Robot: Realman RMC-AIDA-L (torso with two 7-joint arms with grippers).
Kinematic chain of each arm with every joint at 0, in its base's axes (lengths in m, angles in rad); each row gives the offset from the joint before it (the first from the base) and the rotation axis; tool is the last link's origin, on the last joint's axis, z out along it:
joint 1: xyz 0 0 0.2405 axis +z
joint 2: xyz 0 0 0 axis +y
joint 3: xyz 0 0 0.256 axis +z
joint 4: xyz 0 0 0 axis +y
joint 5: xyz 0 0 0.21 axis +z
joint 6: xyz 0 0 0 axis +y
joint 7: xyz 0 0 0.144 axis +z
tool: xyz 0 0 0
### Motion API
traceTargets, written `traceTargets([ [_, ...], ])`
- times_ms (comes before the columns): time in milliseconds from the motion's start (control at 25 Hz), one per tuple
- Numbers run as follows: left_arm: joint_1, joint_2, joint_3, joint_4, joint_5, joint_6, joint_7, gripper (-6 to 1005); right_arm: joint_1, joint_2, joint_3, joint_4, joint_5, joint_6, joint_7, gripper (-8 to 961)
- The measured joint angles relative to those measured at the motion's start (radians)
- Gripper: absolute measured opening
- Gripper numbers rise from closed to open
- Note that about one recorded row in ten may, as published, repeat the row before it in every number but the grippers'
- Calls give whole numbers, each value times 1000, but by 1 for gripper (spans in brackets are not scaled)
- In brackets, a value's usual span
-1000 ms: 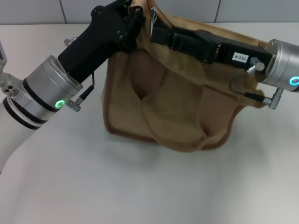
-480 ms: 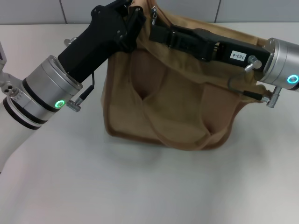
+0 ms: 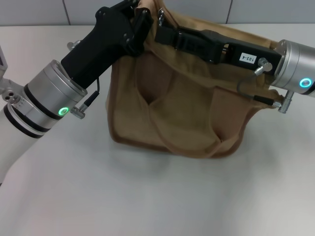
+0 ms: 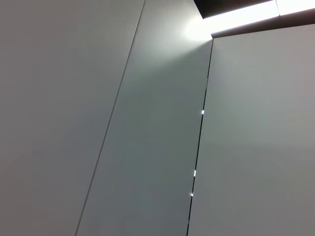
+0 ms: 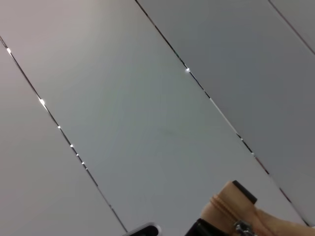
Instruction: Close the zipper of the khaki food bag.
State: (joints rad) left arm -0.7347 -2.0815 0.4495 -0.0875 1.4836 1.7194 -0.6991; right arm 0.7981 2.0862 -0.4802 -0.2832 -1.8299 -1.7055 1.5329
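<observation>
White table (image 3: 147, 196), both grippers at bag's top edge

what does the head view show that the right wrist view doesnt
Only the head view shows the whole boxy khaki canvas bag on the white table, with the left claw at its top left corner and the right claw stretched along its top. The right wrist view shows grey wall panels. Both show the bag's tan top corner.
</observation>
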Motion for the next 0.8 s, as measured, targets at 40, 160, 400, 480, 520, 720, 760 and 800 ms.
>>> traceTargets([
  [40, 0, 0, 0, -1, 0, 0, 1, 29, 1, 0, -2, 2, 0, -8, 0, 423],
  [160, -1, 0, 0, -1, 0, 1, 2, 29, 2, 0, 0, 3, 0, -7, -2, 424],
  [400, 2, 0, 0, -1, 0, 1, 2, 29, 3, 0, 3, 9, 0, 2, -3, 422],
  [480, 2, 0, 0, -1, 0, 1, 2, 29, 2, 0, 6, 9, 0, 4, -4, 421],
  [520, 2, 0, 0, -1, 0, 2, 2, 29, 2, 0, 6, 9, 0, 4, -4, 420],
  [720, 1, 0, 0, -1, -1, 1, 3, 29, 3, 0, 6, 10, 7, 5, -3, 417],
  [760, 1, 0, 0, -1, -1, 1, 3, 29, 1, 0, 3, 11, 14, 5, -3, 416],
  [800, 1, 0, 0, -1, -1, 1, 3, 29, -1, 0, 1, 11, 23, 6, -4, 416],
])
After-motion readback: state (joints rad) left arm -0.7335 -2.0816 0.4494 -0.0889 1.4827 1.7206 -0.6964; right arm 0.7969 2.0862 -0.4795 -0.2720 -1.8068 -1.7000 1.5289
